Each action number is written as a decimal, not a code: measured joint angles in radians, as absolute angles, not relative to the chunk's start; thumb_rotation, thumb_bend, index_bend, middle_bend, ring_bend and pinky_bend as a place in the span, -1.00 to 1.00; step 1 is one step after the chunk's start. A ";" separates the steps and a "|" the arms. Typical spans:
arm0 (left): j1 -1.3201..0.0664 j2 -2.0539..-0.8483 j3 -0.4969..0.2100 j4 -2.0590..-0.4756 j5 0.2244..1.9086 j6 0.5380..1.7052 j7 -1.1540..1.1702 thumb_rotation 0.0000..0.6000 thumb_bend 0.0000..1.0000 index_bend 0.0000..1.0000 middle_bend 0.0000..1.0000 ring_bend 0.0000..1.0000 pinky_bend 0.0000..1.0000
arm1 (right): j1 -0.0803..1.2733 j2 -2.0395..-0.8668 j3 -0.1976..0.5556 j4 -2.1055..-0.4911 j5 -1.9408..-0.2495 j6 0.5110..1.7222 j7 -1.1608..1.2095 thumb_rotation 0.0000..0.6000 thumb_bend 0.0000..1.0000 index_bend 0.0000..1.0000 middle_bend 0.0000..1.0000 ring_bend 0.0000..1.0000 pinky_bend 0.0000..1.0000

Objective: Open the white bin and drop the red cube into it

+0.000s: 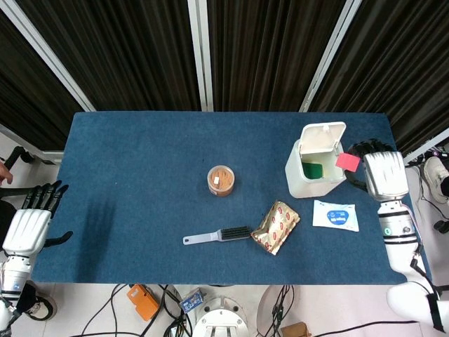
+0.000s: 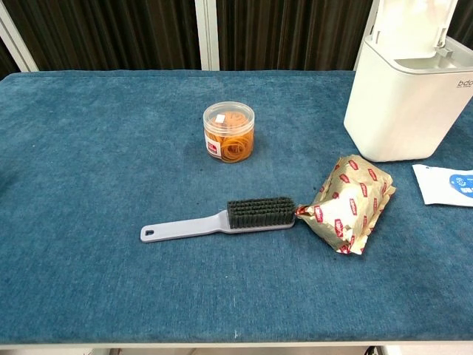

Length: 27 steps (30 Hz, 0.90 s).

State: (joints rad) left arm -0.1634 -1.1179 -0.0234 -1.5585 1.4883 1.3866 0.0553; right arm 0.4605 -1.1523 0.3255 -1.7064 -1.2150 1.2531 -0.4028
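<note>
The white bin (image 1: 314,168) stands at the table's right with its lid (image 1: 324,135) tipped up and back; something green shows inside. In the chest view the white bin (image 2: 406,100) fills the upper right corner. My right hand (image 1: 382,172) is raised just right of the bin and holds the red cube (image 1: 346,161) at the bin's right rim. My left hand (image 1: 28,225) hangs off the table's left edge, empty, fingers apart. Neither hand shows in the chest view.
A jar of orange rubber bands (image 1: 222,180) sits mid-table. A grey brush (image 1: 217,235) and a gold-and-red foil packet (image 1: 276,226) lie toward the front. A white-and-blue pouch (image 1: 336,215) lies in front of the bin.
</note>
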 measured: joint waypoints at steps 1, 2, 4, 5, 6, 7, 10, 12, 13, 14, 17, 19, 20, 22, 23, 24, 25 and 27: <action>-0.164 -1.118 -0.024 -1.559 1.487 1.386 0.056 1.00 -0.81 -1.00 -1.00 -1.00 -0.99 | 0.476 -1.156 0.331 -1.703 -1.190 1.236 -0.422 1.00 -0.04 0.37 0.05 -0.23 0.01; -0.164 -1.118 -0.024 -1.559 1.486 1.384 0.057 1.00 -0.81 -1.00 -1.00 -1.00 -0.99 | 0.491 -1.162 0.335 -1.697 -1.167 1.220 -0.440 1.00 -0.04 0.36 0.05 -0.23 0.01; -0.165 -1.119 -0.024 -1.559 1.484 1.381 0.060 1.00 -0.81 -1.00 -1.00 -1.00 -0.99 | 0.525 -1.186 0.340 -1.678 -1.124 1.190 -0.475 1.00 -0.04 0.31 0.05 -0.23 0.00; -0.165 -1.119 -0.023 -1.560 1.484 1.380 0.061 1.00 -0.81 -1.00 -1.00 -1.00 -0.99 | 0.538 -1.197 0.341 -1.670 -1.109 1.177 -0.486 1.00 -0.04 0.22 0.05 -0.23 -0.01; -0.165 -1.119 -0.023 -1.560 1.484 1.381 0.061 1.00 -0.81 -1.00 -1.00 -1.00 -0.99 | 0.551 -1.208 0.340 -1.663 -1.091 1.161 -0.498 1.00 -0.04 0.09 0.05 -0.24 -0.02; -0.165 -1.118 -0.023 -1.561 1.485 1.383 0.060 1.00 -0.81 -1.00 -1.00 -1.00 -0.99 | 0.559 -1.214 0.337 -1.659 -1.081 1.149 -0.506 1.00 -0.04 -0.06 0.03 -0.24 -0.03; -0.162 -1.116 -0.023 -1.560 1.487 1.389 0.055 1.00 -0.81 -1.00 -1.00 -1.00 -0.99 | 0.569 -1.222 0.316 -1.655 -1.073 1.126 -0.512 1.00 -0.04 -0.66 -0.15 -0.34 -0.10; -0.161 -1.115 -0.023 -1.559 1.487 1.390 0.051 1.00 -0.81 -1.00 -1.00 -1.00 -0.99 | 0.568 -1.219 0.300 -1.658 -1.076 1.121 -0.504 1.00 -0.09 -0.91 -0.28 -0.44 -0.16; -0.161 -1.114 -0.023 -1.559 1.487 1.389 0.050 1.00 -0.81 -1.00 -1.00 -1.00 -0.99 | 0.566 -1.215 0.296 -1.661 -1.076 1.120 -0.501 1.00 -0.15 -0.98 -0.35 -0.48 -0.19; -0.162 -1.113 -0.023 -1.559 1.487 1.387 0.049 1.00 -0.81 -1.00 -1.00 -1.00 -0.99 | 0.564 -1.209 0.293 -1.666 -1.076 1.120 -0.498 1.00 -0.23 -1.00 -0.41 -0.53 -0.22; -0.162 -1.113 -0.021 -1.560 1.490 1.388 0.050 1.00 -0.81 -1.00 -1.00 -1.00 -0.99 | 0.551 -1.184 0.281 -1.692 -1.081 1.126 -0.484 1.00 -0.36 -1.00 -0.50 -0.61 -0.27; -0.160 -1.113 -0.021 -1.561 1.491 1.391 0.051 1.00 -0.81 -1.00 -1.00 -1.00 -0.99 | 0.537 -1.168 0.273 -1.711 -1.099 1.143 -0.468 1.00 -0.38 -1.00 -0.53 -0.62 -0.29; -0.159 -1.113 -0.021 -1.561 1.492 1.394 0.051 1.00 -0.81 -1.00 -1.00 -1.00 -0.99 | 0.529 -1.162 0.269 -1.718 -1.111 1.154 -0.459 1.00 -0.39 -1.00 -0.55 -0.64 -0.29; -0.156 -1.113 -0.021 -1.562 1.493 1.401 0.050 1.00 -0.81 -1.00 -1.00 -1.00 -0.99 | 0.504 -1.149 0.255 -1.734 -1.154 1.190 -0.432 1.00 -0.39 -1.00 -0.61 -0.70 -0.35; -0.155 -1.113 -0.021 -1.562 1.494 1.405 0.049 1.00 -0.81 -1.00 -1.00 -1.00 -0.99 | 0.489 -1.144 0.246 -1.741 -1.179 1.212 -0.419 1.00 -0.39 -1.00 -0.65 -0.75 -0.40; -0.153 -1.113 -0.021 -1.562 1.495 1.408 0.048 1.00 -0.81 -1.00 -1.00 -1.00 -0.99 | 0.464 -1.136 0.230 -1.751 -1.218 1.247 -0.401 1.00 -0.39 -1.00 -0.70 -0.81 -0.47; -0.152 -1.113 -0.021 -1.562 1.496 1.412 0.047 1.00 -0.81 -1.00 -1.00 -1.00 -0.99 | 0.441 -1.131 0.214 -1.757 -1.251 1.278 -0.390 1.00 -0.39 -1.00 -0.77 -0.89 -0.59; -0.150 -1.113 -0.021 -1.563 1.498 1.414 0.046 1.00 -0.81 -1.00 -1.00 -1.00 -0.99 | 0.376 -1.121 0.164 -1.768 -1.333 1.365 -0.371 1.00 -0.39 -1.00 -0.90 -0.99 -0.84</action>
